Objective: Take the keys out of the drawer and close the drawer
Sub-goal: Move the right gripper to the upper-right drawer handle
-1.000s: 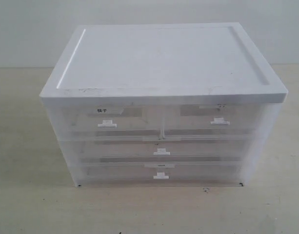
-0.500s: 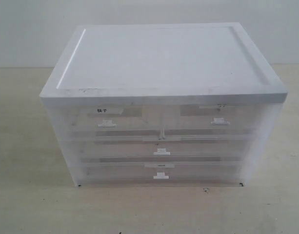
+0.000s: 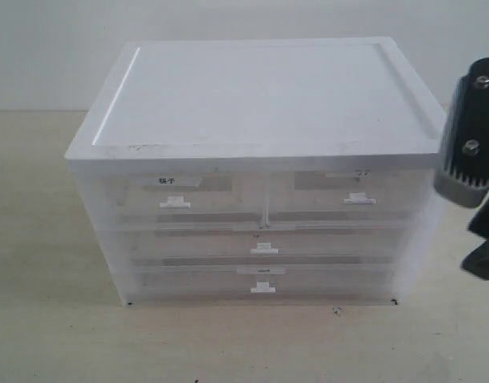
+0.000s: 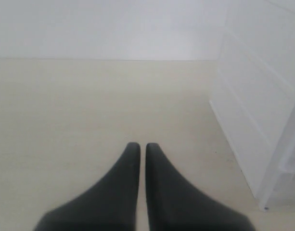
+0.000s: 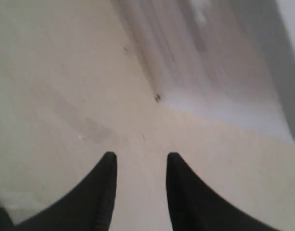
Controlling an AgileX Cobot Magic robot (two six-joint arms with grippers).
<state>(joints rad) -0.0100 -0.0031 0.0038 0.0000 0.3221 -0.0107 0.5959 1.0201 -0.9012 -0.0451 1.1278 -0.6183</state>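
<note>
R claw [image 5: 137, 159]: 2 fingers spread, nothing between, over bare worktop [image 3: 53, 335].
L claw [image 4: 138, 145]: fingers pressed together, empty, cabinet [image 3: 260, 104] off to 1 side.
R arm [image 3: 471, 159]: by cabinet's right front corner; contact unclear.
Drawer [image 3: 348, 187]: top row, right half, white tab [image 3: 360, 199], pushed in flush.
Keys: not discernible through translucent front.

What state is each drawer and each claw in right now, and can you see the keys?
Top right drawer: closed.
Top left drawer: closed.
Middle drawer: closed.
Bottom drawer: closed.
Left claw: shut, holding nothing.
Right claw: open, holding nothing.
Keys: not visible in any view.
</note>
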